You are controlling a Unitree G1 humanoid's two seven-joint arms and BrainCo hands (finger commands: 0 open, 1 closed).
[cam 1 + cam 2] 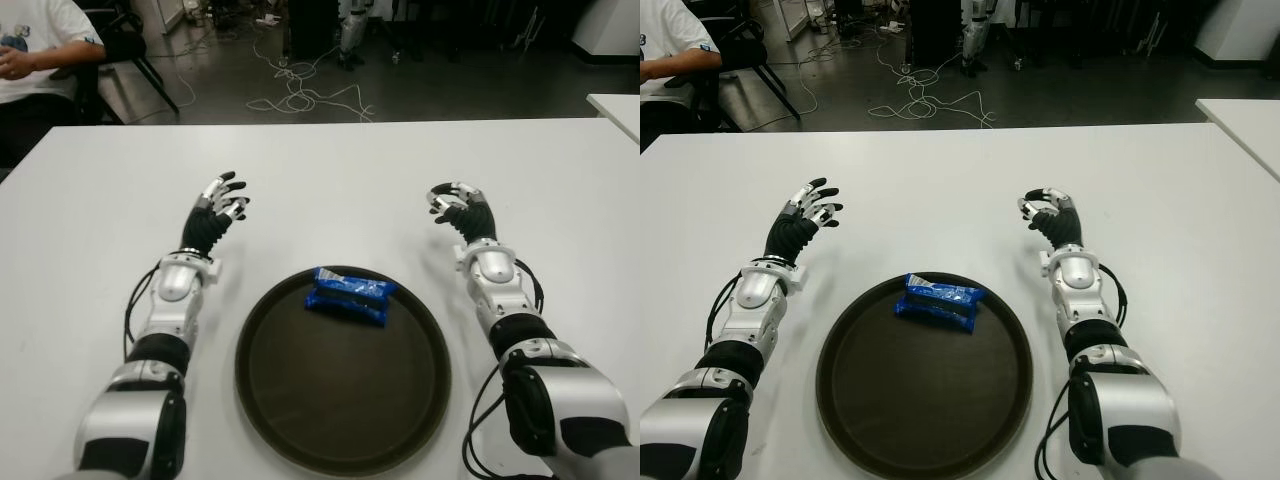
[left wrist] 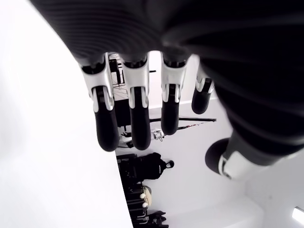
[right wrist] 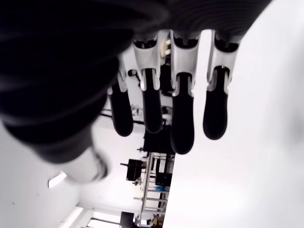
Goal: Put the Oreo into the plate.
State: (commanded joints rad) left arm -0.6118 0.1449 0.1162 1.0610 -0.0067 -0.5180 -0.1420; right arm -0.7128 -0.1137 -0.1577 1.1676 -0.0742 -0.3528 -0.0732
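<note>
Lying in the plate (image 1: 270, 400) near its far rim, the Oreo (image 1: 349, 296); left hand (image 1: 218, 212) and right hand (image 1: 462, 212) flank it over the tabletop (image 1: 330, 190), fingers loosely spread, seemingly empty

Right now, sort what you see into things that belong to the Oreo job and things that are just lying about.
Job:
Oreo pack, lying in the plate
dark round plate
left hand, open, empty
right hand, open, empty

Lying about:
white table
cables on the floor
seated person
</note>
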